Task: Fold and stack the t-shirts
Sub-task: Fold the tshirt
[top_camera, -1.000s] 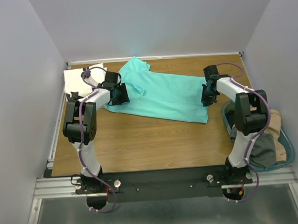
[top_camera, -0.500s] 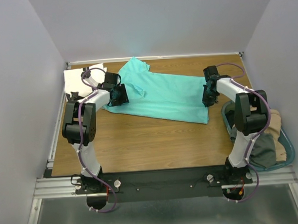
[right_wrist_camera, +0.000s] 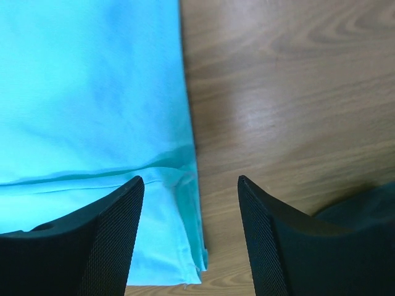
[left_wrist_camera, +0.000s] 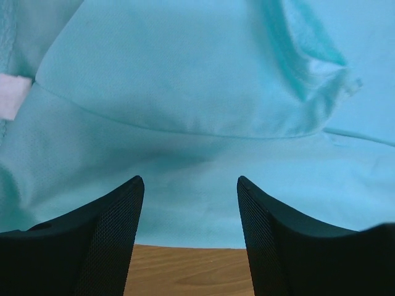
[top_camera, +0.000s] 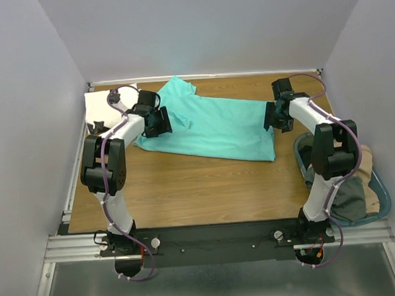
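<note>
A bright turquoise t-shirt (top_camera: 216, 128) lies spread across the back middle of the wooden table (top_camera: 186, 188), partly folded over itself. Its small white neck label (left_wrist_camera: 12, 95) shows at the left edge of the left wrist view. A white t-shirt (top_camera: 106, 103) lies folded in the far left corner. My left gripper (top_camera: 161, 120) hovers open above the turquoise shirt's left edge (left_wrist_camera: 185, 142), with nothing between its fingers. My right gripper (top_camera: 270, 116) stands open over the shirt's right hem (right_wrist_camera: 185, 179), and holds nothing.
A teal basket (top_camera: 376, 198) with grey and tan clothes sits at the table's right edge, beside the right arm. White walls close in the table on three sides. A metal rail (top_camera: 215, 240) runs along the near edge.
The right gripper has opened and let go of the shirt's right hem, then moved slightly back. The left gripper has opened wider and risen a little.
</note>
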